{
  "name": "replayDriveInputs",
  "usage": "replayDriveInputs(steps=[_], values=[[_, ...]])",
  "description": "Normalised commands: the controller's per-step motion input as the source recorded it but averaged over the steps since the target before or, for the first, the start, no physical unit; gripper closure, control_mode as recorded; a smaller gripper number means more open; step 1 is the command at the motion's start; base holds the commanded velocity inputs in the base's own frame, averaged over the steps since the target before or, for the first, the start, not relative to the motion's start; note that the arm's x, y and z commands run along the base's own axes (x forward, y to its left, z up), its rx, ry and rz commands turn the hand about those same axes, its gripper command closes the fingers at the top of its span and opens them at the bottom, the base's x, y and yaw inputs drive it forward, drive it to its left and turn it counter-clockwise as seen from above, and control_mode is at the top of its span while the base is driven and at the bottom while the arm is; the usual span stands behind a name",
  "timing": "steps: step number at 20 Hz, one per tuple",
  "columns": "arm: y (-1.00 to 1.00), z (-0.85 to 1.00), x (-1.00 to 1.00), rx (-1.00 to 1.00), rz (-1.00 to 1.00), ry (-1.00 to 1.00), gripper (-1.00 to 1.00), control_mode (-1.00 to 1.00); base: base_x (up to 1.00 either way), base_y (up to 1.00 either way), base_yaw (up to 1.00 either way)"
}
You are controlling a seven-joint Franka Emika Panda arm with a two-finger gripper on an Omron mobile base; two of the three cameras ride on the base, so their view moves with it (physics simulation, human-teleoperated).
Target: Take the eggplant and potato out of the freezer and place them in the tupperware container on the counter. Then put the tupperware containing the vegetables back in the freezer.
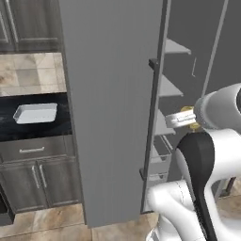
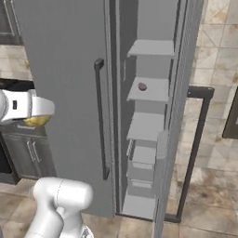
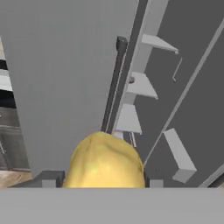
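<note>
Gripper (image 3: 104, 183) grips potato (image 3: 105, 162), out of freezer (image 2: 153, 93). Eggplant (image 2: 142, 86) sits on a shelf; tupperware container (image 1: 35, 113) empty on counter (image 1: 33, 129). Few steps left.

Floor: beige and brown stone-look tiles (image 1: 52, 221), mottled, running under the lower cabinets.
Wall: pale beige square tiles (image 1: 30, 73) directly above the lower cabinets, and more of the same tiling (image 2: 218, 51) on the far side of the room.
Upper cabinets: grey wood-grain doors (image 1: 28, 23) above the wall tiles.
Lower cabinets: grey wood-grain, one drawer (image 1: 33, 149) with a pale bar pull, two doors (image 1: 35, 181) below it with upright pulls.
Light: even and soft, no hard shadows.
</note>
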Motion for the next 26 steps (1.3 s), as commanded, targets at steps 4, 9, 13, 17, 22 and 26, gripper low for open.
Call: replayDriveInputs(steps=[4, 9, 13, 17, 22, 26], values=[[0.00, 0.00, 0.00, 0.00, 0.00, 0.00, 1.00, 1.00, -0.02, 1.00, 0.00], [0.00, 0.00, 0.00, 0.00, 0.00, 0.00, 1.00, 1.00, 0.09, 1.00, 0.00], [0.00, 0.00, 0.00, 0.00, 0.00, 0.00, 1.00, 1.00, 0.21, 1.00, 0.00], [0.00, 0.00, 0.00, 0.00, 0.00, 0.00, 1.00, 1.00, 0.40, 0.97, 0.00], [0.00, 0.00, 0.00, 0.00, 0.00, 0.00, 1.00, 1.00, 0.76, 0.52, 0.00], [0.00, 0.00, 0.00, 0.00, 0.00, 0.00, 1.00, 1.00, 0.84, 0.13, -0.02]])
